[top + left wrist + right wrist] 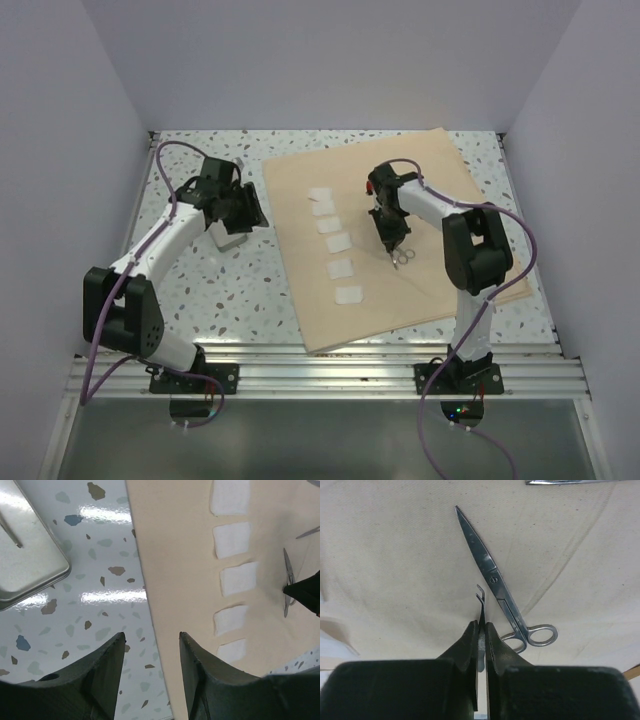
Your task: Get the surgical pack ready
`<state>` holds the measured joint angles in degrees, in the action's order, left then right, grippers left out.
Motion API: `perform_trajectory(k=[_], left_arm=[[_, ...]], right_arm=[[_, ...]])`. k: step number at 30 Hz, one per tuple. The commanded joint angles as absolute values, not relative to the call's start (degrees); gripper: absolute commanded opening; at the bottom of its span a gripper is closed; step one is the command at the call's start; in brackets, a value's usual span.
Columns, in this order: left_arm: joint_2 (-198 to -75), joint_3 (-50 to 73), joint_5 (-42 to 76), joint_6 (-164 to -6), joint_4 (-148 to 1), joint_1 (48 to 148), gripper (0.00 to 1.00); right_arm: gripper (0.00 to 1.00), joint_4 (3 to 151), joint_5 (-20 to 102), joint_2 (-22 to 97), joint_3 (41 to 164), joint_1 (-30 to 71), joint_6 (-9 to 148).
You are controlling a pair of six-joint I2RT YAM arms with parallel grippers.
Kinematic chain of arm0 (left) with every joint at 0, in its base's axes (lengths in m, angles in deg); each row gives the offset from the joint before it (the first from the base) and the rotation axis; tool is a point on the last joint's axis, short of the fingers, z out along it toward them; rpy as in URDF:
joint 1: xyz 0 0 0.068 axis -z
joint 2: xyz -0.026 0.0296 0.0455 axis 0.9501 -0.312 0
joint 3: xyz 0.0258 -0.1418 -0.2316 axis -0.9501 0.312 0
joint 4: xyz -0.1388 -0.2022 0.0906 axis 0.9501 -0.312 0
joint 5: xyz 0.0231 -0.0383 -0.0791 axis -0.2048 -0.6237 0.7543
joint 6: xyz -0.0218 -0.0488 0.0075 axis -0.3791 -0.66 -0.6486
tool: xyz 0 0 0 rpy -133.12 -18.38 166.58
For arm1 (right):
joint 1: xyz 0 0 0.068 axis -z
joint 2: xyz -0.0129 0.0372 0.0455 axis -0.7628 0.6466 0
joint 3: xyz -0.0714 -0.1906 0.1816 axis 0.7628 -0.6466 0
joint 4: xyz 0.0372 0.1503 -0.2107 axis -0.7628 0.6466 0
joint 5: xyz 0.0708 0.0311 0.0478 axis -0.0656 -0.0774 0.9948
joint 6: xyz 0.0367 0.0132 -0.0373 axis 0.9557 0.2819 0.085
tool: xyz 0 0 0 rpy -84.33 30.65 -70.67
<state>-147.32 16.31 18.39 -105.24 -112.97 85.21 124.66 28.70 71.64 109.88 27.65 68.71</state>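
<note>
The tan cloth [330, 310] lies spread flat on the table, with several white gauze squares [338, 242] in a row down its left part. In the right wrist view my right gripper [481, 625] is shut on a thin steel forceps [481, 597] whose bent tips stick out just above the cloth [395, 555]. Steel scissors [495, 580] lie flat right beside it, untouched. My left gripper [151, 635] stands open and empty over the cloth's left edge [175, 555]. The silver tin [25, 555] rests on the table to its left.
Another steel instrument [570, 482] shows at the top edge of the right wrist view. The speckled table [230, 290] is walled on three sides. A metal rail [330, 370] runs along the near edge.
</note>
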Motion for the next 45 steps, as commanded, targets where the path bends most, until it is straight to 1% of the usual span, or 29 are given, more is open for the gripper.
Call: perform_trajectory(k=[1,4,5,7,8,10,12,14,19,25,28,29,31,34,35,36,38,39,40,41,44,45], left_arm=[[-144.1,17.2,23.6,-104.5,-107.9,86.2,0.52],[-143.5,18.6,28.5,-106.4,-103.3,87.3,0.57],[-143.3,19.7,30.6,-106.9,-100.0,88.2,0.58],[-143.0,20.4,32.0,-108.8,-96.9,89.5,0.63],[-143.0,20.5,33.0,-109.4,-94.3,91.1,0.64],[-143.5,20.0,33.2,-110.3,-91.9,93.9,0.67],[-144.7,19.3,32.7,-110.4,-91.5,95.5,0.67],[-145.6,18.7,32.6,-110.7,-91.6,97.2,0.67],[-146.5,20.0,31.6,-112.0,-89.8,99.6,0.65],[-147.9,20.1,30.3,-111.5,-92.5,100.3,0.62],[-148.5,20.1,30.4,-111.1,-93.0,100.4,0.56],[-149.0,20.1,30.6,-111.1,-93.0,100.4,0.52],[-149.6,19.9,30.9,-111.0,-93.1,100.5,0.48],[-150.9,18.7,30.6,-110.3,-93.9,100.5,0.24],[-151.6,18.0,30.1,-110.1,-94.5,100.4,0.09],[-152.4,16.8,28.8,-109.2,-96.0,100.1,0.0],[-153.0,15.1,25.9,-108.2,-98.9,99.2,0.0],[-153.2,14.2,24.6,-107.4,-100.2,98.6,0.0],[-153.4,13.8,22.3,-106.9,-102.5,96.5,0.0],[-153.4,13.6,21.1,-106.6,-103.7,95.2,0.0],[-153.3,13.6,16.2,-104.8,-106.8,89.0,0.0],[-153.6,13.5,14.5,-104.3,-107.4,87.4,0.0]], right_arm=[[0.01,128.3,27.1,66.9,115.7,27.7,70.9],[0.0,129.7,31.5,64.6,118.9,27.7,76.2],[0.0,129.2,37.3,64.0,119.1,27.6,80.8],[0.0,125.5,42.2,62.7,118.7,27.0,86.5],[0.0,121.8,45.2,62.3,118.3,25.9,92.3],[0.0,117.1,48.1,61.0,116.1,24.7,98.5],[0.0,112.4,49.9,60.9,115.5,22.6,105.0],[0.0,112.4,49.3,62.1,117.6,20.4,107.8],[0.0,111.6,50.1,64.2,120.8,17.2,111.8],[0.0,110.0,51.5,63.3,120.9,16.1,113.5],[0.0,110.2,51.9,63.1,120.9,15.9,113.4],[0.0,110.0,52.1,62.8,120.7,15.9,113.5],[0.0,109.4,52.8,62.4,120.3,15.8,113.7],[0.0,109.0,53.8,62.4,120.4,15.7,113.4],[0.02,109.6,53.6,62.5,120.5,15.8,113.1],[0.27,111.4,52.2,62.7,121.8,16.3,111.7],[0.52,113.7,51.4,62.9,122.2,17.6,109.4],[0.69,114.7,50.3,62.8,122.7,18.6,108.0],[0.76,116.7,49.2,62.1,122.7,20.9,104.6],[0.81,118.1,48.1,61.7,122.6,22.2,102.8],[0.82,122.5,44.3,60.6,122.3,26.9,93.6],[0.81,124.1,42.8,60.9,122.6,27.6,91.5]])
